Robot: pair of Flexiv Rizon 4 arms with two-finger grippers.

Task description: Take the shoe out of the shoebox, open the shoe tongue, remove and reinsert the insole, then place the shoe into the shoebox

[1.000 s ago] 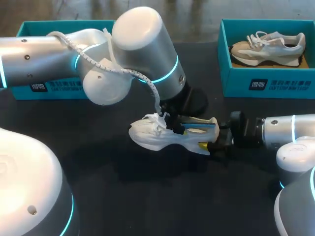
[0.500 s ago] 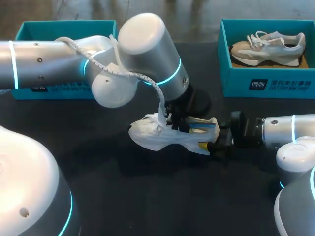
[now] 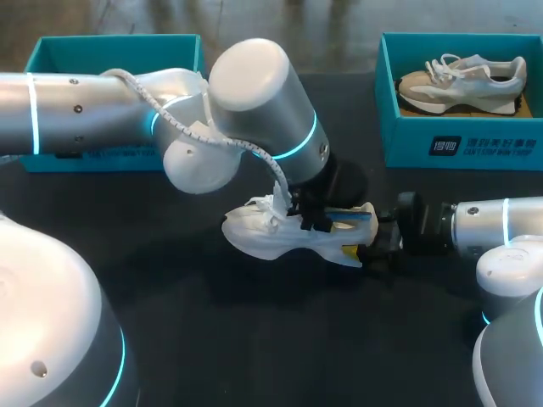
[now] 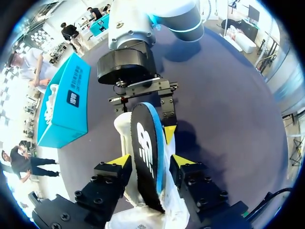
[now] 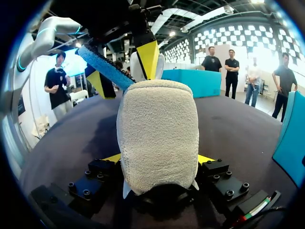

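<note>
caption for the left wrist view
Left claw pinches the black insole over the white shoe held by the right claw

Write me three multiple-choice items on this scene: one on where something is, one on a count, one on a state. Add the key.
1. Where is the white shoe?
A inside a shoebox
B on the floor
C on the table, outside both shoeboxes

2. How many teal shoeboxes stand on the table?
A two
B one
C three

3. What state is the insole in?
A lying flat on the table
B gripped by the left jaws, sticking up out of the shoe
C fully seated inside the shoe

Key:
1 C, the shoe lies mid-table with the right jaws on its heel.
2 A, only the left shoebox and the right shoebox show.
3 B, the left wrist view shows it upright between both yellow tips.
</note>
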